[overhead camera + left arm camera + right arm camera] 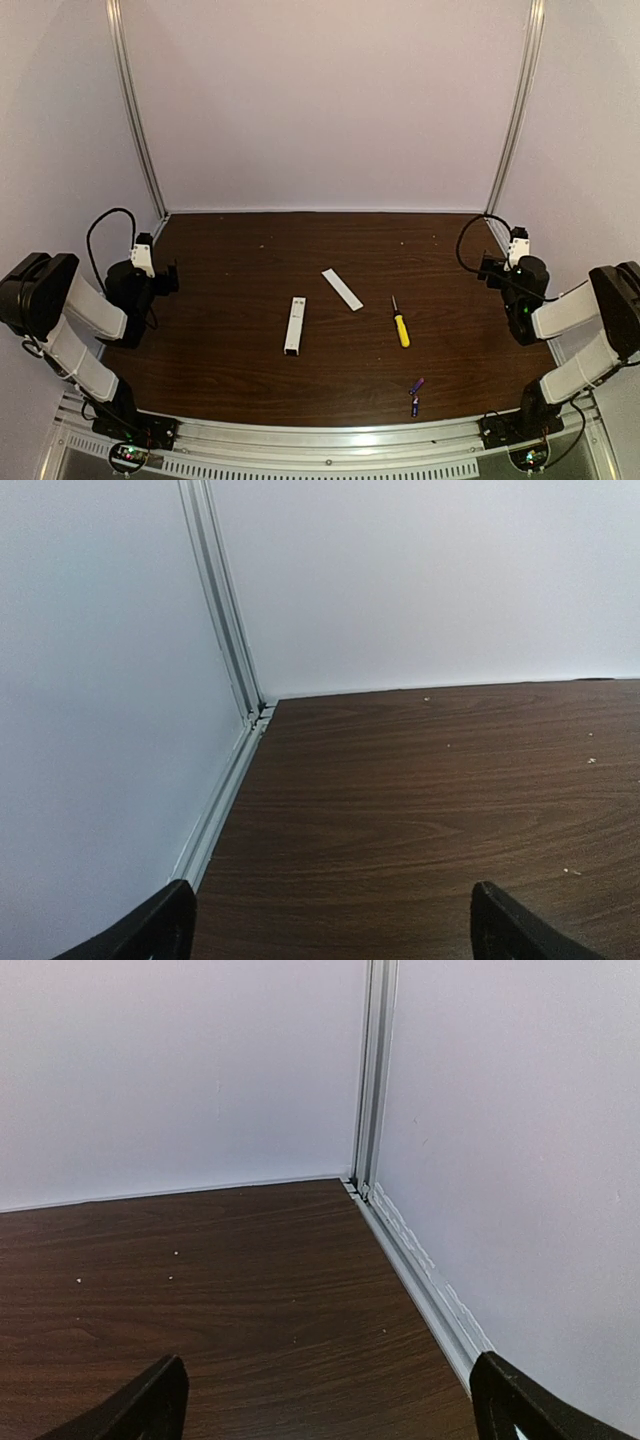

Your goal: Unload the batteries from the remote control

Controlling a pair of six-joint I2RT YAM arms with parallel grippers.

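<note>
Dark wood-grain table, pale walls on three sides, metal rails running up the back corners. A few pale specks on the wood.

Left gripper sits at the left edge, jaws spread wide, nothing between them. Its wrist view shows only bare wood and the corner. Right gripper mirrors it at the right edge, also wide open and empty.

Remote control lies mid-table, long axis running near-to-far with a slight lean, a little closer to the left arm than the right. Cover strip lies apart from it, just behind and to the right, set on a diagonal. Screwdriver further right, yellow handle toward the near edge.

Batteries: two small purple cylinders on the wood near the front edge, well apart from the remote control and closest to the right arm's base.

Judgement: unloading looks complete. Recess is probably empty, though the overhead view is too small to confirm. Any re-check would fall to the left arm, reaching right and inward.
</note>
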